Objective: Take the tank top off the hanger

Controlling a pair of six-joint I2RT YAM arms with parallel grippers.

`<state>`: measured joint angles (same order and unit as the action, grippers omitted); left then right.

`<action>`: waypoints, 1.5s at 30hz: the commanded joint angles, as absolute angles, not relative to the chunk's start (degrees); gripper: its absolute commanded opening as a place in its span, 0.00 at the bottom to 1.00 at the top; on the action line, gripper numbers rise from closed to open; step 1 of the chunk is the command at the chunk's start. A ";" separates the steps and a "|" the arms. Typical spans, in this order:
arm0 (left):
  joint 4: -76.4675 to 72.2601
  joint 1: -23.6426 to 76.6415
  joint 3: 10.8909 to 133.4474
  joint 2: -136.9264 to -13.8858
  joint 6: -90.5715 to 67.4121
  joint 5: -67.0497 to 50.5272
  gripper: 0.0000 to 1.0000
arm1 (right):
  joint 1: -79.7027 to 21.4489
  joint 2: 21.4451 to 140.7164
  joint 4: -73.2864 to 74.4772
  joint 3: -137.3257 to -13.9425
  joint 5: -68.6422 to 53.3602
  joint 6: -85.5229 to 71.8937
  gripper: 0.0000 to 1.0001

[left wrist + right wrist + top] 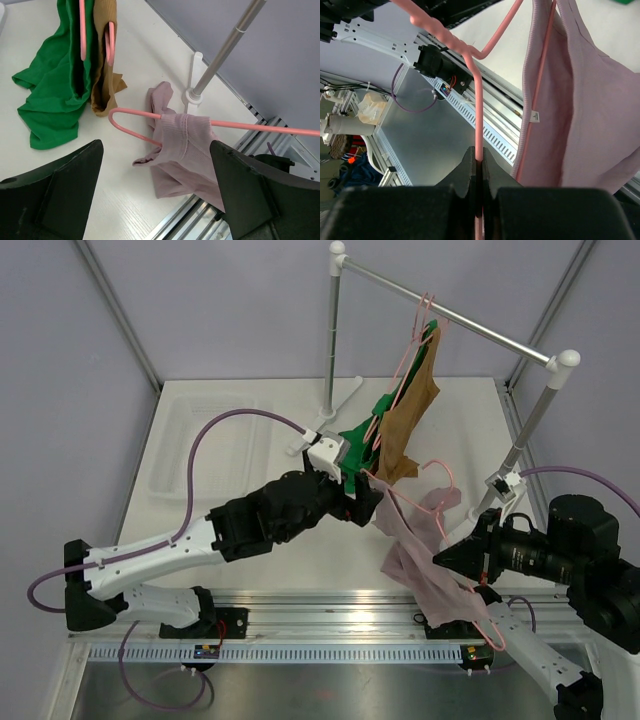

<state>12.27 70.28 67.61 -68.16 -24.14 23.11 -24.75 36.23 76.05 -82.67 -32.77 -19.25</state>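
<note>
A mauve tank top [418, 552] hangs on a pink hanger [443, 478] that is off the rail and held high above the front right of the table. My right gripper [447, 558] is shut on the hanger's wire [477, 115], with the tank top [592, 100] draped beside it. My left gripper [374, 496] is open at the hanger's left end. In the left wrist view its dark fingers [60, 190] stand wide apart on either side of the tank top's strap [186, 145] and the hanger arm [135, 116], touching neither.
A white rack with a metal rail [470, 325] stands at the back. A green garment [362, 435] and a brown one [410, 405] hang from it on pink hangers, close behind my left gripper. A white tray [190, 445] lies at the left.
</note>
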 commanded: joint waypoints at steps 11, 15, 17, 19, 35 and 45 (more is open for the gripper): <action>1.85 70.40 69.08 -72.16 -28.12 20.83 0.74 | -25.05 38.06 66.63 -83.32 -37.79 -18.63 0.00; 3.42 70.40 69.52 -72.51 -28.30 22.58 0.39 | -25.05 38.32 65.13 -82.53 -37.80 -18.81 0.00; 4.04 70.40 69.52 -72.34 -28.56 23.37 0.23 | -25.14 38.50 65.13 -82.44 -36.83 -18.55 0.00; 5.09 70.40 69.00 -71.81 -28.91 24.60 0.16 | -25.05 38.93 65.04 -82.27 -35.52 -18.46 0.00; 28.99 56.62 58.71 -51.52 -40.87 41.22 0.00 | -25.05 41.13 58.46 -74.45 -48.57 -17.58 0.00; 40.69 41.40 61.96 -49.31 -37.18 31.67 0.00 | -25.05 39.73 32.90 -67.69 -65.21 -25.64 0.00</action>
